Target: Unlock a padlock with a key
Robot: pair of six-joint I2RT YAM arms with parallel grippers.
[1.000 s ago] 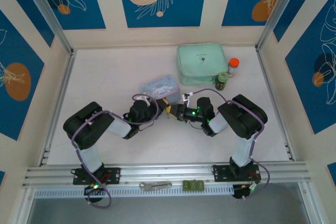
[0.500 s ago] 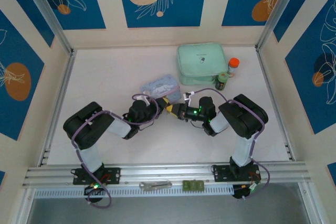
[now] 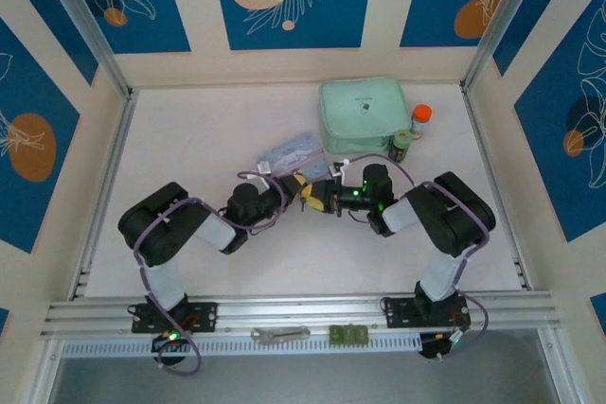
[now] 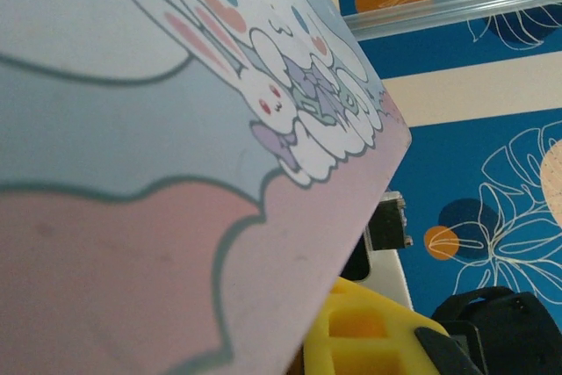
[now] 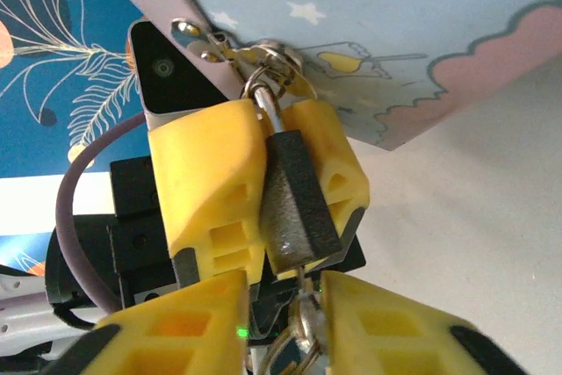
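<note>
The dark padlock (image 5: 294, 208) is pinched between the yellow fingers (image 5: 206, 186) of my left gripper (image 3: 295, 188). Its silver shackle (image 5: 263, 98) runs up through the clasp of the pale blue cartoon tin (image 5: 421, 32). The thin silvery key (image 5: 303, 309) hangs from the padlock's lower end, its ring below it. My right gripper (image 5: 283, 296) sits around the key with its fingers apart, open. In the left wrist view the tin (image 4: 176, 173) is pressed close to the camera, and a yellow fingertip (image 4: 369, 335) pokes out under it.
A mint green pouch (image 3: 365, 113) lies at the back. Beside it stand an orange-capped bottle (image 3: 419, 118) and a green bottle (image 3: 401, 146). A grey long-handled tool (image 3: 280, 334) and a small green block (image 3: 347, 334) rest on the front rail.
The right wrist has shifted toward the back and its elbow to the right. Both grippers and the tin have moved slightly toward the back. The right jaws have spread wider.
</note>
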